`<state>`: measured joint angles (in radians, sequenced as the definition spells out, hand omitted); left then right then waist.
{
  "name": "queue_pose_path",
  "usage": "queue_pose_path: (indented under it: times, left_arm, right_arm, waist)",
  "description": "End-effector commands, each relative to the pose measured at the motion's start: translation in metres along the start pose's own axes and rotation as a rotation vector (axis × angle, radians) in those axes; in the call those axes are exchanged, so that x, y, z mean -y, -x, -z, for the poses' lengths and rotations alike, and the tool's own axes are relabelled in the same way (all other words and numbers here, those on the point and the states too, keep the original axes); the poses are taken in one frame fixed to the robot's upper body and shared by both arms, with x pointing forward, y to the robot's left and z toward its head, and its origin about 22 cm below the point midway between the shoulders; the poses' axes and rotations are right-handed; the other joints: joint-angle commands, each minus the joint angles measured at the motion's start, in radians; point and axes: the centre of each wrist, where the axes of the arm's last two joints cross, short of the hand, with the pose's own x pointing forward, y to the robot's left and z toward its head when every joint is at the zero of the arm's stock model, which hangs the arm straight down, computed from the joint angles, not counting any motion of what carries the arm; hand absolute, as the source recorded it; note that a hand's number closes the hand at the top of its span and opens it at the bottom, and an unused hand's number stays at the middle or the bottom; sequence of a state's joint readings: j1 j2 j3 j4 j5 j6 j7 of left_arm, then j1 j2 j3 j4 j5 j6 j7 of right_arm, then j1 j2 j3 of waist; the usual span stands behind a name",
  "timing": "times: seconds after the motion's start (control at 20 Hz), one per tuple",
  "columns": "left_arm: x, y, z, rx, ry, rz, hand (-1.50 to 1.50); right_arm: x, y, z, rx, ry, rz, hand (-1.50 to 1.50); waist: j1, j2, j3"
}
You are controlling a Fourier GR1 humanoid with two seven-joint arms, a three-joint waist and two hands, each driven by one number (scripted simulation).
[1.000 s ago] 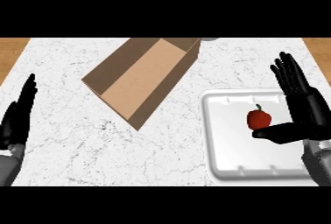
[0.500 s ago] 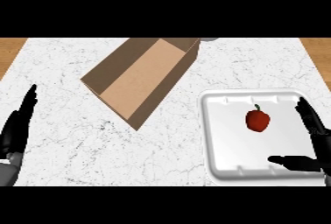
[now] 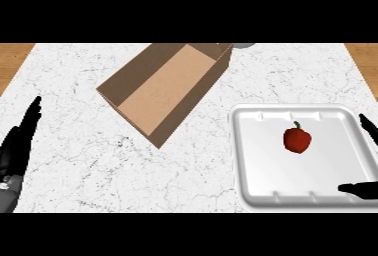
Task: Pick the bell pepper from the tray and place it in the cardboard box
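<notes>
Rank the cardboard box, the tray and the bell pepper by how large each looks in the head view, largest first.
1. Tray: clearly largest.
2. Cardboard box.
3. Bell pepper: clearly smallest, lying inside the tray.

white marble counter (image 3: 88, 180), open cardboard box (image 3: 166, 90) upper middle, white tray (image 3: 255, 165) lower right

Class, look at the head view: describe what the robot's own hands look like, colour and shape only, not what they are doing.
The left robot hand is black with a dark grey sheen, its fingers long, slim and tapering to narrow tips. Of the right robot hand only black finger parts show at the view's right edge, rounded at the ends. No cables, markings or sleeves can be seen on either.
</notes>
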<state>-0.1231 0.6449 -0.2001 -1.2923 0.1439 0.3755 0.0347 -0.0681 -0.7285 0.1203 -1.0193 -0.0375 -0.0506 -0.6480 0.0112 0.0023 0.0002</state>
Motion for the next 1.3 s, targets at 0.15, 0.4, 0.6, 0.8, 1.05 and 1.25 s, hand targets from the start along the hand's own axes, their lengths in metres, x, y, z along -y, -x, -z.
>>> queue_pose_path:
  times: [0.15, 0.4, 0.6, 0.8, 1.05, 1.25]
  left_arm:
    - [0.010, 0.006, -0.008, 0.003, 0.001, 0.011, 0.00]
    - [-0.003, -0.004, 0.004, -0.007, 0.003, -0.005, 0.00]
    - [0.008, -0.010, -0.004, 0.002, 0.009, 0.008, 0.00]
    - [-0.010, 0.001, 0.009, -0.005, 0.002, -0.010, 0.00]
    - [-0.001, 0.002, 0.000, -0.001, -0.010, -0.001, 0.00]
    - [-0.014, -0.012, -0.001, 0.001, -0.005, -0.003, 0.00]
  right_arm:
    - [0.036, -0.041, 0.048, -0.109, -0.251, -0.235, -1.50]
    - [0.019, -0.060, 0.072, -0.225, -0.441, -0.340, -1.50]
    - [0.002, -0.073, 0.098, -0.242, -0.482, -0.306, -1.50]
    - [-0.006, -0.078, 0.113, -0.280, -0.513, -0.373, -1.50]
    - [-0.019, -0.069, 0.124, -0.278, -0.518, -0.363, -1.50]
    - [-0.043, -0.058, 0.107, -0.286, -0.520, -0.372, -1.50]
  waist:
    - [0.007, -0.002, -0.002]
    - [0.005, -0.002, -0.002]
    - [-0.003, -0.002, 0.000]
    - [-0.006, -0.002, 0.000]
    - [-0.004, -0.002, 0.000]
    - [-0.004, -0.002, 0.000]
